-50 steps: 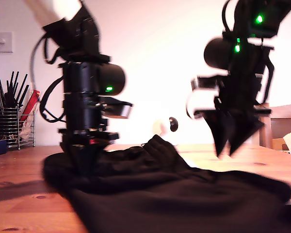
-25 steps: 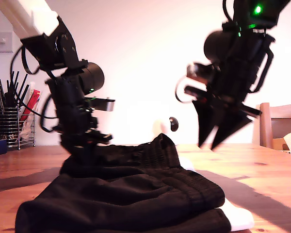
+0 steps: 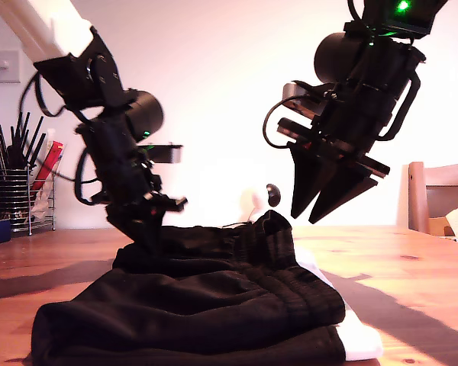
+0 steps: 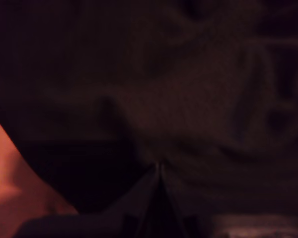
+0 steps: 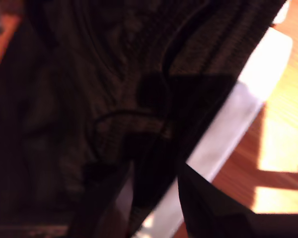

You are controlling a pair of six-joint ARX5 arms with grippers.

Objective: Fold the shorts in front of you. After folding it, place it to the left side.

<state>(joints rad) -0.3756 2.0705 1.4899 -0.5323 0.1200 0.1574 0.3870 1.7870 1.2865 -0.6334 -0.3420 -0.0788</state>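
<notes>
1. The shorts (image 3: 206, 305) lie in a folded heap on the wooden counter (image 3: 412, 267), toward the exterior view's left and centre, stacked in several layers.
2. Their long axis runs roughly across the exterior view, from a rounded bulge at that view's left to a ribbed waistband edge at its right; a thin drawcord loops over the ribbing in the second wrist view.
3. Something white (image 3: 359, 339) sticks out from under the heap's edge at the exterior view's right.
4. My first gripper (image 3: 149, 232) is down at the back of the heap, on the exterior view's left, its tip sunk in the cloth. The first wrist view is almost wholly dark fabric, with the jaws drawn together to a point; I cannot tell whether any cloth is pinched between them.
5. My second gripper (image 3: 320, 204) hangs in the air above the waistband end, clear of the fabric, its jaws apart and holding nothing.
6. At the exterior view's far left stands a wire holder (image 3: 15, 191) of dark utensils; a wooden chair back (image 3: 439, 194) shows at its right.
</notes>
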